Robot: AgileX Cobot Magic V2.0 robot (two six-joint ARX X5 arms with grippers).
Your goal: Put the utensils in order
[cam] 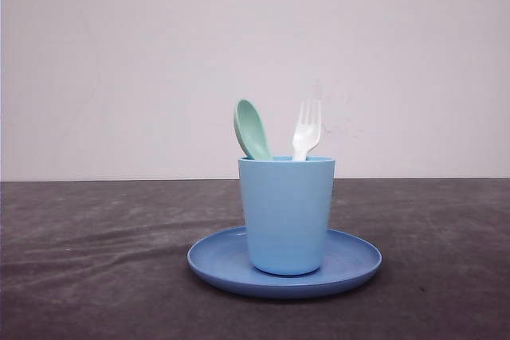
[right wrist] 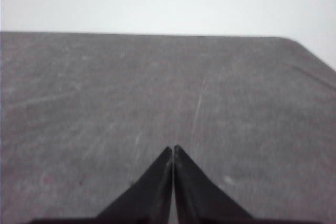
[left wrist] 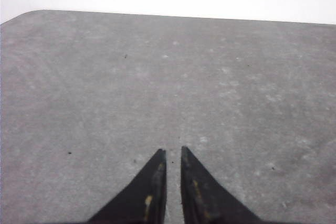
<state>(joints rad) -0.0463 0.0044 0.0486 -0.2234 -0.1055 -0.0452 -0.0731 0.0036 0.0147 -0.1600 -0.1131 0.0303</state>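
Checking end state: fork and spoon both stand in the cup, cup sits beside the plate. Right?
Not quite. The front view shows the cup standing on the plate, not beside it. The fork and spoon do both stand in the cup.

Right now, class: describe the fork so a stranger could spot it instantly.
On the dark table sits a blue plate with a light blue cup on it. The fork stands in that cup, tines up: white and pronged, unlike the mint-green spoon beside it.
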